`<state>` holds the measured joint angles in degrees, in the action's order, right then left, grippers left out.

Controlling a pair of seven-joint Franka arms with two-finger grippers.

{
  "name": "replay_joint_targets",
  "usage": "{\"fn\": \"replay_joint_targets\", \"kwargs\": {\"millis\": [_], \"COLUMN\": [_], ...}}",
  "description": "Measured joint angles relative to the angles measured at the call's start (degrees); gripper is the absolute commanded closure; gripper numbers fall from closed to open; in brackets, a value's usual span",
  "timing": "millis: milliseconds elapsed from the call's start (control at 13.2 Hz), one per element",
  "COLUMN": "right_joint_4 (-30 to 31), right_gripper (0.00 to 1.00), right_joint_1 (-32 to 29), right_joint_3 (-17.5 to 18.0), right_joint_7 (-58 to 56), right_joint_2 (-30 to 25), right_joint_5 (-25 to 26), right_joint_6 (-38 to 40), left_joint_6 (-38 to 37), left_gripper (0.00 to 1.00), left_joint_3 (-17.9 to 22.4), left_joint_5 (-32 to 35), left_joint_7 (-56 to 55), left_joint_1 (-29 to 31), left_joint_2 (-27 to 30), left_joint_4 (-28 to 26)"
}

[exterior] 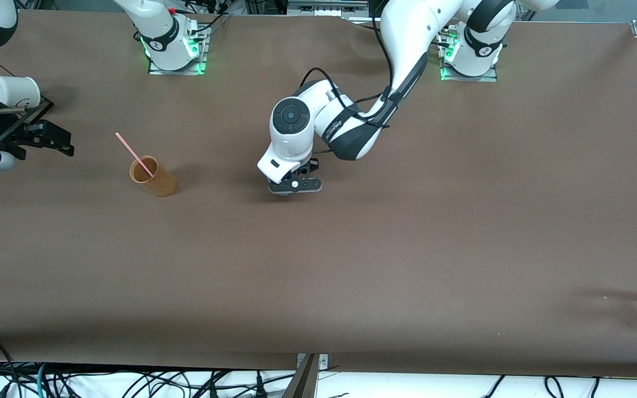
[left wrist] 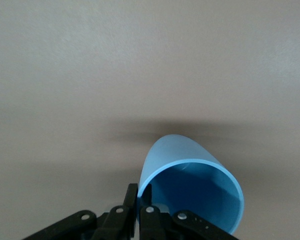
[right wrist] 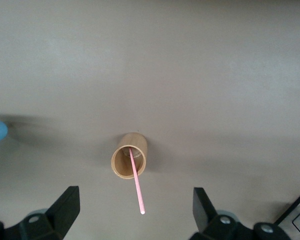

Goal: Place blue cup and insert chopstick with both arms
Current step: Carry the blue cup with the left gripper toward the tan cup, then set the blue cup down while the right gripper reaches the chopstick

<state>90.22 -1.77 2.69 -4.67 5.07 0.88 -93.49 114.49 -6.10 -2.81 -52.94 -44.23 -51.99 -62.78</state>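
While the left claw (left wrist: pixel 138 210) pinches the blue cup (left wrist: pixel 190 192) by its rim, I'd lower it straight to the table (exterior: pixel 407 221); the right claw (right wrist: pixel 135 212) waits wide open and empty above the chopstick (right wrist: pixel 137 184).

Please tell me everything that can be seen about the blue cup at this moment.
The blue cup is a small light-blue tumbler, smooth like plastic, slightly tapered, with no handle. Its open mouth faces the left wrist camera and its inside looks empty. The left hand is shut on its rim, one finger inside and one outside. In the front view the hand hides the cup, low over the middle of the brown table; whether its base touches the table cannot be told.
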Motion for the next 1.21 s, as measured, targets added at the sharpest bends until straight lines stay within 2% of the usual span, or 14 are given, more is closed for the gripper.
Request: {"fn": "replay_joint_targets", "kwargs": {"millis": [76,303,378,454,832,984,1211], "right_joint_4": [0.0,0.0,0.3,1.1,10.3,16.7,28.3], "right_gripper": [0.0,0.0,0.0,0.0,0.0,0.0,0.01], "right_joint_1": [0.0,0.0,0.0,0.0,0.6,0.6,0.7], "right_joint_3": [0.0,0.0,0.0,0.0,0.4,0.7,3.3], "right_joint_7": [0.0,0.0,0.0,0.0,-5.0,-7.9,-10.0], "right_joint_2": [0.0,0.0,0.0,0.3,4.2,3.4,-0.6], "right_joint_5": [0.0,0.1,0.2,0.3,0.8,1.3,4.2], "right_joint_6": [0.0,2.2,3.2,3.6,1.8,-4.4,-16.0], "left_joint_6": [0.5,0.9,0.9,0.9,-0.3,-3.6,-8.6], "left_gripper": [1.0,0.73,0.39,0.0,0.0,0.0,0.0], "left_joint_3": [0.0,0.3,0.4,0.4,0.6,0.8,1.1], "left_joint_5": [0.0,0.0,0.0,0.0,-3.3,-3.6,-3.7], "left_joint_7": [-0.2,-0.3,-0.3,-0.3,-0.3,0.8,11.3], "left_joint_1": [-0.1,0.0,0.1,0.2,2.7,5.7,12.2], "left_joint_2": [-0.6,-1.2,-1.2,-1.2,0.2,2.6,8.5], "left_joint_4": [0.1,0.5,0.9,1.3,3.3,4.0,4.5]}}
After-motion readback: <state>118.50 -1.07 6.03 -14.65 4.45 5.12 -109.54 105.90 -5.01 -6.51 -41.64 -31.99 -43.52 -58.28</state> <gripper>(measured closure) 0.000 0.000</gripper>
